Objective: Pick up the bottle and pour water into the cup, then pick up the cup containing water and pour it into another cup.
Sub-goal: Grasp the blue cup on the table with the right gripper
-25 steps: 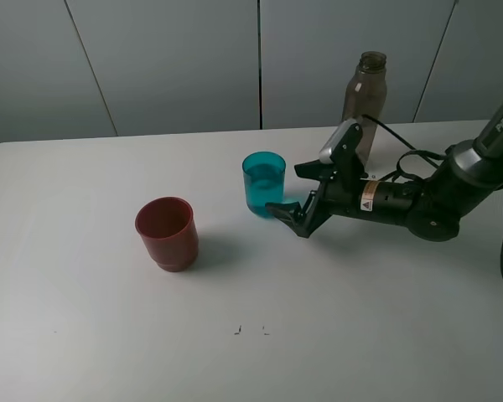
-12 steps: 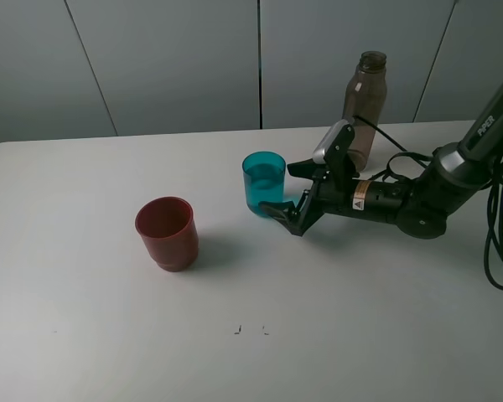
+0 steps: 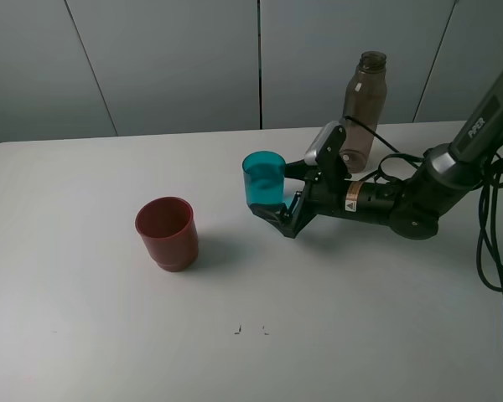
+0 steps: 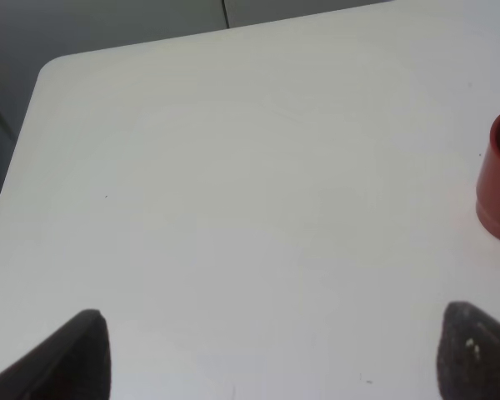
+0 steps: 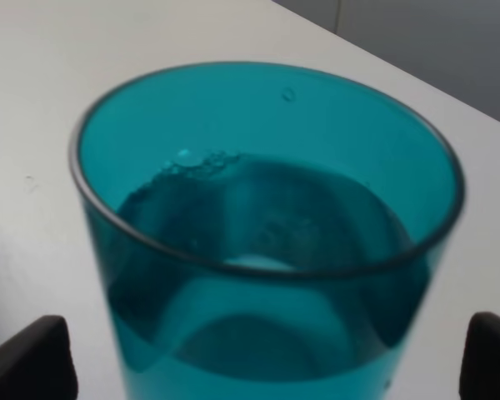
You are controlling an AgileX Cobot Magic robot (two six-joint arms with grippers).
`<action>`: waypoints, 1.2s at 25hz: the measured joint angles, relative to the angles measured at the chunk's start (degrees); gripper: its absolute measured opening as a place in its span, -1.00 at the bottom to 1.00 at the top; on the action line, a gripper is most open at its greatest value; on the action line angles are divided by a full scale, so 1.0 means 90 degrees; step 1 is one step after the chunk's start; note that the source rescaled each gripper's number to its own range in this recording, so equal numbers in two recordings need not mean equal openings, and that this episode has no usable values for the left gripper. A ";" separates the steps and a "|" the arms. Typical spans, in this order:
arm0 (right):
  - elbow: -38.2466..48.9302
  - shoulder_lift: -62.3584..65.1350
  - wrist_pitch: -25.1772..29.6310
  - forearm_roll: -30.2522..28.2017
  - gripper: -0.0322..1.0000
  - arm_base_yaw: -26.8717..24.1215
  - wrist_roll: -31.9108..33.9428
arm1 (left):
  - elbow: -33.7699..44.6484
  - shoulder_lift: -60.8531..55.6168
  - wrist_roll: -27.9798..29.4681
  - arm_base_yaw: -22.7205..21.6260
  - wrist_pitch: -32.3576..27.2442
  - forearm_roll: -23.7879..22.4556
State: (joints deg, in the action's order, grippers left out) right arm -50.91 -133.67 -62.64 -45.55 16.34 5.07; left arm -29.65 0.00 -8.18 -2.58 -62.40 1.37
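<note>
The right gripper [image 3: 277, 191] stands at full spread, fingers flanking the translucent teal plastic tumbler [image 3: 263, 177] (part-filled with water) without clamping it. The tumbler stands on the white table [image 3: 109, 335] near the tall smoky grey-brown bottle [image 3: 365, 109]. The black arm [image 3: 476, 127] reads "PIPER". The left gripper [image 4: 281, 360] is spread and empty.

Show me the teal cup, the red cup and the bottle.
teal cup [image 3: 261, 180], high view, middle of its side wall.
red cup [image 3: 169, 249], high view, front of its outer wall.
bottle [image 3: 366, 100], high view, upper body.
</note>
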 joint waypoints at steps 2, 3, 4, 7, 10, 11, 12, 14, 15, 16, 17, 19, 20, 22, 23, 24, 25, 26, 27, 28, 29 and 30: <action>0.0000 0.0000 -0.0015 0.0029 1.00 0.0061 0.0000 | 0.0000 0.0000 0.0000 0.0000 0.0000 0.0000; -0.0013 0.0000 -0.0015 0.0081 1.00 0.0087 0.0000 | 0.0000 0.0000 0.0000 0.0000 0.0000 0.0000; -0.0029 0.0000 -0.0015 0.0130 1.00 0.0101 0.0000 | 0.0000 0.0000 0.0000 0.0000 0.0000 0.0000; -0.0125 0.0000 -0.0015 0.0209 1.00 0.0155 0.0000 | 0.0000 0.0000 0.0000 0.0000 0.0000 0.0000; -0.0260 0.0000 -0.0007 0.0316 1.00 0.0268 0.0000 | 0.0000 0.0000 0.0000 0.0000 0.0000 0.0000; -0.0296 0.0000 -0.0007 0.0325 1.00 0.0296 0.0000 | 0.0000 0.0000 0.0000 0.0000 0.0000 0.0000; -0.0346 -0.0025 -0.0007 0.0342 1.00 0.0342 0.0000 | 0.0000 0.0000 0.0000 0.0000 0.0000 0.0000; -0.0474 -0.0105 -0.0007 0.0374 1.00 0.0445 0.0000 | 0.0000 0.0000 0.0000 0.0000 0.0000 0.0000; -0.0523 -0.0163 -0.0007 0.0389 1.00 0.0501 0.0024 | 0.0000 0.0000 0.0000 0.0000 0.0000 0.0000; -0.0575 -0.0223 -0.0007 0.0438 1.00 0.0558 0.0034 | 0.0000 0.0000 0.0000 0.0000 0.0000 0.0000; -0.0623 -0.0262 -0.0007 0.0493 1.00 0.0605 0.0046 | 0.0000 0.0000 0.0000 0.0000 0.0000 0.0000; -0.0681 -0.0312 0.0003 0.0535 1.00 0.0626 0.0048 | 0.0000 0.0000 0.0000 0.0000 0.0000 0.0000; -0.0694 -0.0326 0.0003 0.0581 1.00 0.0629 0.0048 | 0.0000 0.0000 0.0000 0.0000 0.0000 0.0000; -0.0730 -0.0337 0.0018 0.0651 1.00 0.0629 0.0048 | 0.0000 0.0000 0.0000 0.0000 0.0000 0.0000; -0.0737 -0.0337 0.0018 0.0651 1.00 0.0629 0.0048 | 0.0000 0.0000 0.0000 0.0000 0.0000 0.0000; -0.0737 -0.0337 0.0018 0.0664 1.00 0.0629 0.0048 | 0.0000 0.0000 0.0000 0.0000 0.0000 0.0000; -0.0737 -0.0337 0.0018 0.0664 1.00 0.0629 0.0048 | 0.0000 0.0000 0.0000 0.0000 0.0000 0.0000; -0.0737 -0.0337 0.0018 0.0664 1.00 0.0629 0.0048 | 0.0000 0.0000 0.0000 0.0000 0.0000 0.0000; -0.0737 -0.0337 0.0018 0.0664 1.00 0.0629 0.0048 | 0.0000 0.0000 0.0000 0.0000 0.0000 0.0000; -0.0737 -0.0337 0.0018 0.0664 1.00 0.0639 0.0048 | 0.0000 0.0000 0.0000 0.0000 0.0000 0.0000; -0.0737 -0.0337 0.0018 0.0664 1.00 0.0639 0.0048 | 0.0000 0.0000 0.0000 0.0000 0.0000 0.0000; -0.0737 -0.0337 0.0018 0.0664 1.00 0.0639 0.0048 | 0.0000 0.0000 0.0000 0.0000 0.0000 0.0000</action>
State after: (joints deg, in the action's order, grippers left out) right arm -57.54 -136.70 -62.48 -39.58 22.10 5.51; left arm -29.65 0.00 -8.18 -2.58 -62.40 1.37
